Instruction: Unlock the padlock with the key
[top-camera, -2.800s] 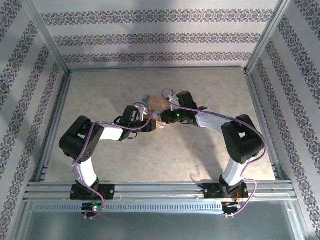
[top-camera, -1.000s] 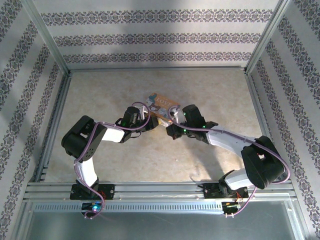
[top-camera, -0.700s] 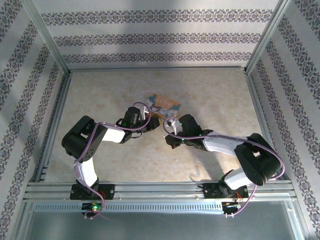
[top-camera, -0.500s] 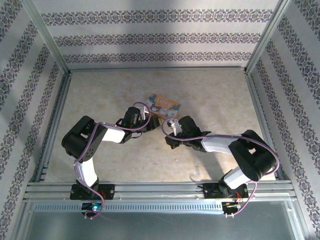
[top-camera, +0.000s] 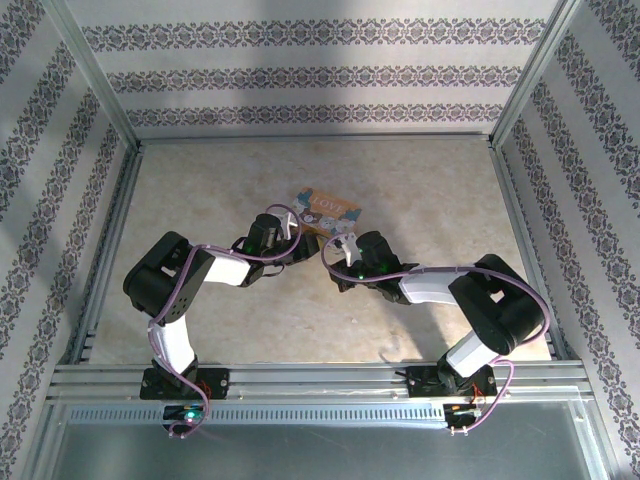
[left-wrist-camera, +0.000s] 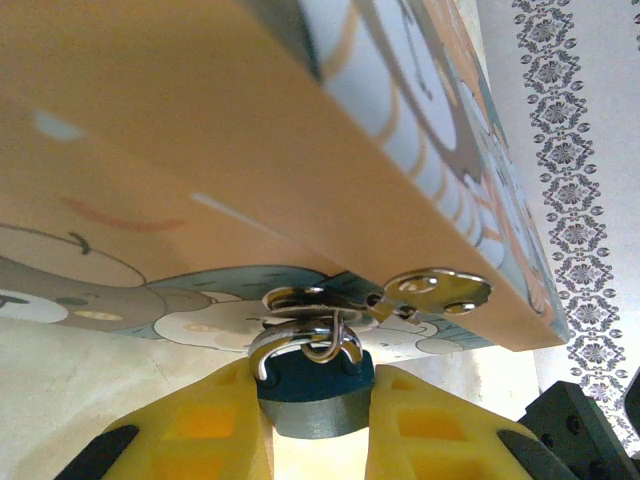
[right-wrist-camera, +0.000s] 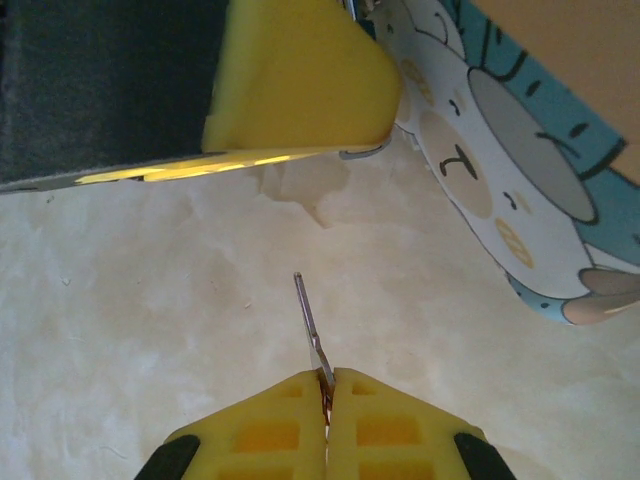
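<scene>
Two black-and-white arms, the left arm (top-camera: 175, 290) and the right arm (top-camera: 480, 300), bend inward toward frame centre. One orange-and-teal rectangular "LOVE" box (top-camera: 328, 208) lies there; the left gripper (left-wrist-camera: 315, 385) clamps the dark-teal body of its padlock. The right gripper (right-wrist-camera: 326, 380) pinches one slim silvery metal key (right-wrist-camera: 308, 305), clear of the padlock.

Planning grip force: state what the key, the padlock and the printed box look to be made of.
The key: bare silvery metal, thin glinting blade. The padlock: dark teal matte body, possibly coated metal or plastic; shackle bright polished metal. The printed box: matte orange print, sharp edges; likely card or wood.
</scene>
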